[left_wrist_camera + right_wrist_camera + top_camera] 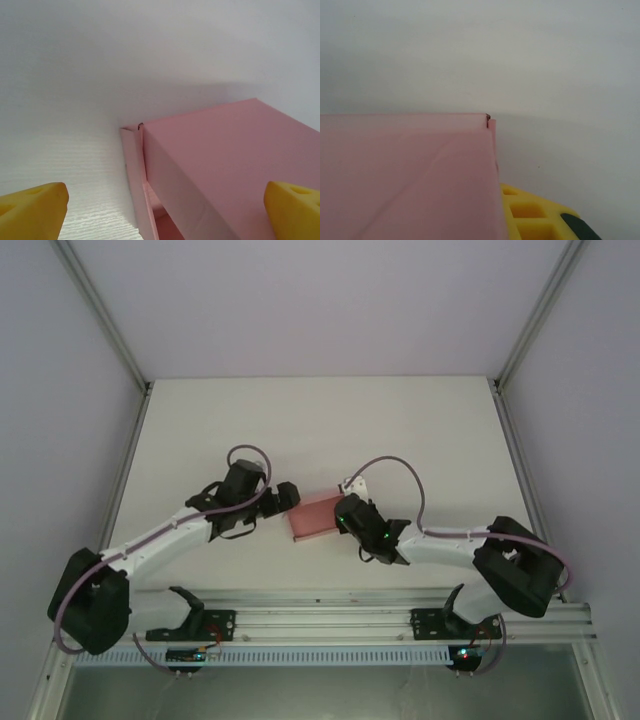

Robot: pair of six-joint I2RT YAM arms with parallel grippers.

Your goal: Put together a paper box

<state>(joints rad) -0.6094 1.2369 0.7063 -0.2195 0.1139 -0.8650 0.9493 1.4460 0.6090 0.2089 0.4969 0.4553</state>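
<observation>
1. The paper box (312, 517), a small flat pink rectangle, lies on the white bench (300, 420) near its middle, a little toward the near edge, directly between the two arms.
2. The left gripper (288, 496) sits just beside the box's left end in the top view, pointing toward it.
3. In the left wrist view its two yellow fingers (35, 207) stand wide apart at the lower corners of the frame. The box's end lies between them, and neither pad touches the paper.
4. The same view shows the box's broad top face closed and smooth. A narrow side flap (131, 165) stands upright along the left end, slightly off the body, with a darker gap between the two low in the frame.
5. The right gripper (347, 512) meets the box's right end in the top view, its dark body overlapping the pink edge.
6. In the right wrist view the pink surface covers the lower left of the frame. One yellow finger (530, 212) shows just beside and below the box's right edge; the other finger is hidden.
7. I cannot tell whether the right gripper is apart or closed on the paper.
8. The bench around the box is plain white, and a soft shadow falls behind the box.
</observation>
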